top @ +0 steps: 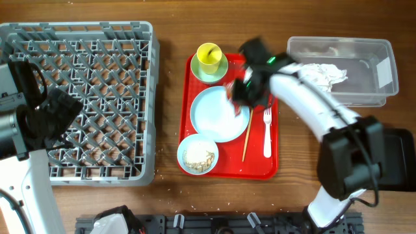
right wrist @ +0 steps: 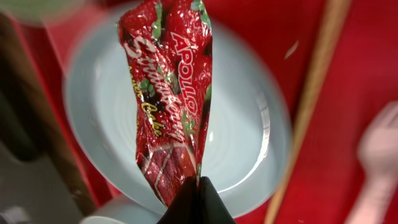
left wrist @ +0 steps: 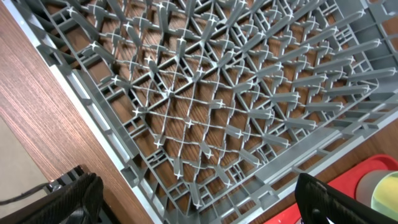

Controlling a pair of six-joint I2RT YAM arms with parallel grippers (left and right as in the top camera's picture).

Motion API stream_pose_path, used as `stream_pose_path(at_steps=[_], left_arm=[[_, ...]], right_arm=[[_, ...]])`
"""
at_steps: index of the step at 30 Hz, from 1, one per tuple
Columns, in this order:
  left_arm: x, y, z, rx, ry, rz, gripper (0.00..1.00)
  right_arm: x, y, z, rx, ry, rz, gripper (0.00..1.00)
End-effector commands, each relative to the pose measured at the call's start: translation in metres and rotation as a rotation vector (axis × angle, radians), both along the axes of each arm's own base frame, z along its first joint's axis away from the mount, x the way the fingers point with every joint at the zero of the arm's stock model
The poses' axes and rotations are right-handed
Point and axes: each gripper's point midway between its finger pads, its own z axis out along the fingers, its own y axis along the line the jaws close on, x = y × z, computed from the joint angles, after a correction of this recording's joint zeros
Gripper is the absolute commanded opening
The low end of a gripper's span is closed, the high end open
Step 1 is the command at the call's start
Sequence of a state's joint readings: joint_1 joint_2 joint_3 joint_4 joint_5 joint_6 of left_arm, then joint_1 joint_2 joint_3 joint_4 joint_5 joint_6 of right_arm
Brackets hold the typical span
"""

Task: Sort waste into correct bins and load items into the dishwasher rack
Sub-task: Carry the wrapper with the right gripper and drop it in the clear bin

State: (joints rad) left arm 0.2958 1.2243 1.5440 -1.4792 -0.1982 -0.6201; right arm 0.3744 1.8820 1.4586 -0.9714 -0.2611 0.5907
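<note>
— Pinched in the right gripper (right wrist: 198,198), tips pressed together on its lower end: one wrapper (right wrist: 168,93), red and printed, hanging lengthwise over one plate (right wrist: 249,143).
— Touching the plate?
— Cannot tell from the wrist view. From overhead, held at the plate's upper right edge.
— And the left gripper (left wrist: 199,208)?
— Spread wide, gripping nothing. Hovers above one rack (top: 84,27), grey and latticed, at the left of the table (top: 169,26).
— Count for the red tray (top: 260,168)?
— Six dishes and utensils in all. One plate, light blue, in the middle. One cup (top: 208,57), yellow, upright on one saucer (top: 198,75), pale green, at the top edge. One bowl (top: 182,151), light blue, at the lower left, just beside the plate. One fork (top: 267,133), white, and one chopstick (top: 247,140), wooden, both lying lengthwise right of the plate, near each other but apart.
— Anything in the bowl?
— One clump of rice (top: 199,157), whitish, sitting in the bottom.
— Bins?
— Two, both right of the red tray. One tub (top: 364,49), clear, at the upper right, with one wad of crumpled paper (top: 323,75) inside at its left end. One black tray (top: 400,156) at the right edge, partly hidden by the right arm.
— Wrapper and tub?
— Well apart.
</note>
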Motion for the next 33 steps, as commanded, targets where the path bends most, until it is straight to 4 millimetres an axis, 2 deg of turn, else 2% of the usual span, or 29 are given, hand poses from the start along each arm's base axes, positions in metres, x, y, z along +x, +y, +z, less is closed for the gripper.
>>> stream_pose_path(at_steps=[1, 2, 3, 4, 6, 8, 9, 11, 12, 13, 15, 16, 18, 19, 21, 23, 25, 27, 33], left_arm=[[-0.001, 0.004, 0.006, 0.014, -0.02, 0.026, 1.0], [-0.001, 0.004, 0.006, 0.014, -0.02, 0.026, 1.0], [-0.001, 0.004, 0.006, 0.014, -0.02, 0.026, 1.0], [-0.001, 0.004, 0.006, 0.014, -0.02, 0.026, 1.0], [-0.001, 0.004, 0.006, 0.014, -0.02, 0.026, 1.0], [-0.001, 0.004, 0.006, 0.014, -0.02, 0.026, 1.0], [-0.001, 0.004, 0.006, 0.014, -0.02, 0.026, 1.0], [-0.001, 0.004, 0.006, 0.014, -0.02, 0.026, 1.0], [-0.001, 0.004, 0.006, 0.014, -0.02, 0.026, 1.0], [-0.001, 0.004, 0.006, 0.014, -0.02, 0.026, 1.0], [-0.001, 0.004, 0.006, 0.014, -0.02, 0.026, 1.0], [-0.001, 0.004, 0.006, 0.014, -0.02, 0.026, 1.0], [-0.001, 0.004, 0.006, 0.014, -0.02, 0.026, 1.0], [-0.001, 0.004, 0.006, 0.014, -0.02, 0.026, 1.0], [-0.001, 0.004, 0.006, 0.014, -0.02, 0.026, 1.0], [-0.001, 0.004, 0.006, 0.014, -0.02, 0.026, 1.0], [-0.001, 0.004, 0.006, 0.014, -0.02, 0.026, 1.0], [-0.001, 0.004, 0.006, 0.014, -0.02, 0.026, 1.0], [-0.001, 0.004, 0.006, 0.014, -0.02, 0.026, 1.0]], right_arm=[[0.059, -0.064, 0.073, 0.037, -0.188, -0.204, 0.04], [0.069, -0.091, 0.081, 0.039, -0.203, -0.3, 0.04], [0.073, -0.113, 0.081, 0.037, -0.193, -0.393, 0.04], [0.076, -0.146, 0.079, 0.02, -0.176, -0.519, 0.04], [0.076, -0.191, 0.075, -0.024, -0.163, -0.668, 0.04], [0.076, -0.221, 0.075, -0.069, -0.178, -0.737, 0.07], [0.075, -0.231, 0.074, -0.102, -0.185, -0.752, 0.24], [0.077, -0.236, 0.075, -0.124, -0.203, -0.755, 0.82], [0.08, -0.235, 0.076, -0.122, -0.221, -0.722, 0.97], [0.083, -0.23, 0.077, -0.107, -0.238, -0.657, 1.0], [0.083, -0.217, 0.083, -0.055, -0.254, -0.54, 1.0], [0.08, -0.215, 0.091, -0.037, -0.257, -0.535, 1.0], [0.079, -0.212, 0.122, 0.031, -0.319, -0.521, 1.0], [0.076, -0.218, 0.145, 0.054, -0.377, -0.532, 1.0], [0.061, -0.247, 0.183, 0.019, -0.487, -0.577, 0.99], [0.035, -0.295, 0.199, -0.125, -0.52, -0.705, 1.0], [0.006, -0.324, 0.194, -0.238, -0.457, -0.793, 1.0], [-0.011, -0.34, 0.186, -0.327, -0.398, -0.836, 1.0], [-0.01, -0.342, 0.183, -0.331, -0.39, -0.848, 1.0]])
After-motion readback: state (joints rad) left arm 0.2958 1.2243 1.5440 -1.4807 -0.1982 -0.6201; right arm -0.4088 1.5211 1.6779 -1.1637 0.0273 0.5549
